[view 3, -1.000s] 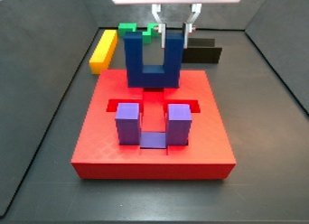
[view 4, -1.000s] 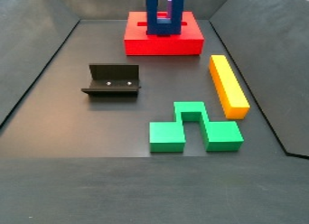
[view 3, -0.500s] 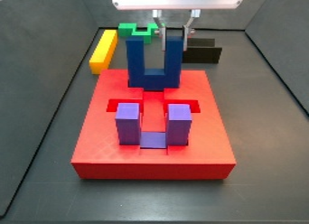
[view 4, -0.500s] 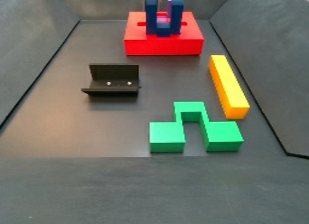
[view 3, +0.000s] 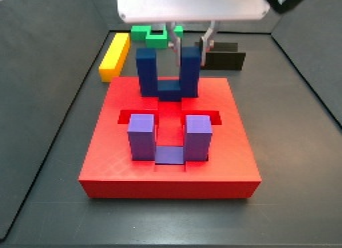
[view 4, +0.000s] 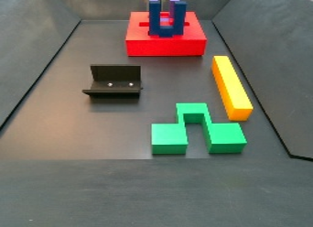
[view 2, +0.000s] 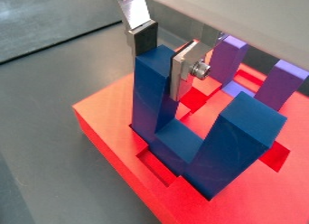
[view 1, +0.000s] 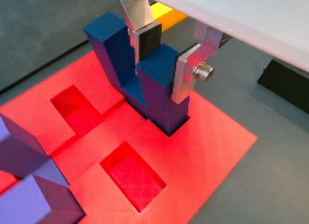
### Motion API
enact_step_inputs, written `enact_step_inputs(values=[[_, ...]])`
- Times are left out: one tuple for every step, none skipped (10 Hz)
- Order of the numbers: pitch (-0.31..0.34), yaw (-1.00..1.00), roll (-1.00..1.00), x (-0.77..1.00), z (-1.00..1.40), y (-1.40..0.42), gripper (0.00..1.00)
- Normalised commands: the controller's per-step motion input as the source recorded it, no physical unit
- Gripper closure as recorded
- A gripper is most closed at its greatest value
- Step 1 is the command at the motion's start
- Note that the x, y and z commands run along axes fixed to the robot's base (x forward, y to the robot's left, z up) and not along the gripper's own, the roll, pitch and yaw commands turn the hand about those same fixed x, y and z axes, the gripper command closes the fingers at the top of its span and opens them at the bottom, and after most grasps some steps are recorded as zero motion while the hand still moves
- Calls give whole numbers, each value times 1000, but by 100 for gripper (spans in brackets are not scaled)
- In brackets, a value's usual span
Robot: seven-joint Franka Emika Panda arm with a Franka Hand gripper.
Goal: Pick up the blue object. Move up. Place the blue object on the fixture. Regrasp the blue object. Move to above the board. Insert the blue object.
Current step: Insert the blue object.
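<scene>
The gripper (view 1: 165, 56) is over the far end of the red board (view 3: 134, 172). Its jaws are clamped on one prong of the blue object (view 3: 173, 74). The blue object stands upright, prongs up, with its base down in a hole in the board, as a wrist view (view 2: 193, 146) shows. A purple U-shaped block (view 3: 168, 138) stands in the board too, near the front, apart from the blue one. Behind the board lie a yellow bar (view 3: 115, 55) and a green block (view 3: 152, 35). In a side view the black fixture (view 4: 115, 82) sits alone on the dark surface (view 4: 73, 121), well apart from the board (view 4: 166, 44).
</scene>
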Motion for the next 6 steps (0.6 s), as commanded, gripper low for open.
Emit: enact_step_inputs(values=[[-27, 183, 173, 186, -626, 0, 100], [-21, 186, 91, 377, -806, 86, 100], [-84, 169, -1, 274, -960, 194, 100], [-49, 140, 0, 249, -929, 114, 100], [0, 0, 13, 3, -349, 0, 100], [0, 0, 0, -137, -89, 0, 100]])
